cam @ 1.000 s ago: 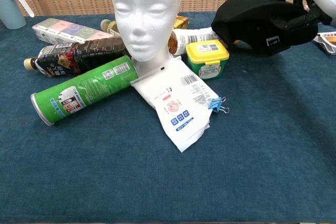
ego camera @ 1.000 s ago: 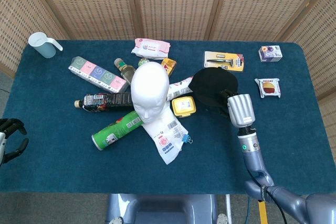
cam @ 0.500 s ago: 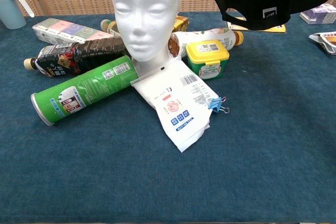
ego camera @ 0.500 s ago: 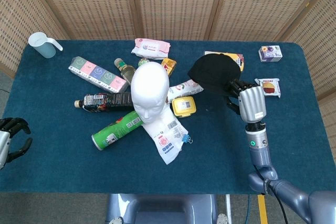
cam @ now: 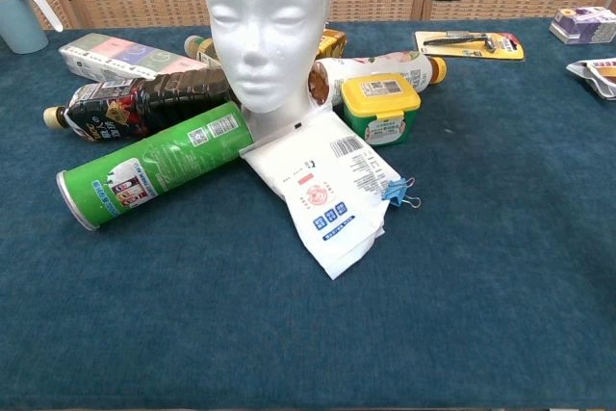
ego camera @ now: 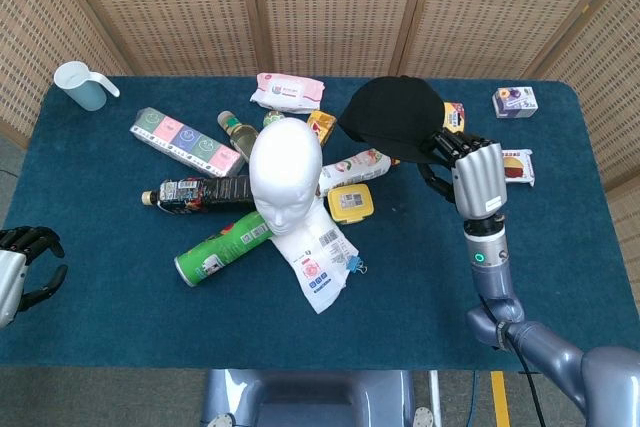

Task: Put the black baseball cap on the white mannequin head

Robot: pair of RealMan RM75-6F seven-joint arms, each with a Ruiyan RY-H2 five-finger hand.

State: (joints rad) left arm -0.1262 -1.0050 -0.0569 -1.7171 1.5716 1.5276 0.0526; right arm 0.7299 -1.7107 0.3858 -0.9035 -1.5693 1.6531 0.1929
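The black baseball cap (ego camera: 392,115) hangs in the air at about two o'clock from the white mannequin head (ego camera: 285,173), apart from it, gripped at its rear edge by the right hand (ego camera: 470,173), fingers curled on the fabric. The left hand (ego camera: 22,257) idles at the table's (ego camera: 560,247) eight o'clock edge, fingers loosely curled, holding nothing. Bare cloth lies around the right arm.

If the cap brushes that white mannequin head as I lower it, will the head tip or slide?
The white mannequin head looks like light foam, so a sideways brush would probably shift it. It stands tall on a narrow neck, so it may tip. The green can and dark bottle lying against its base might brace it slightly. The right robot hand holds the black cap.
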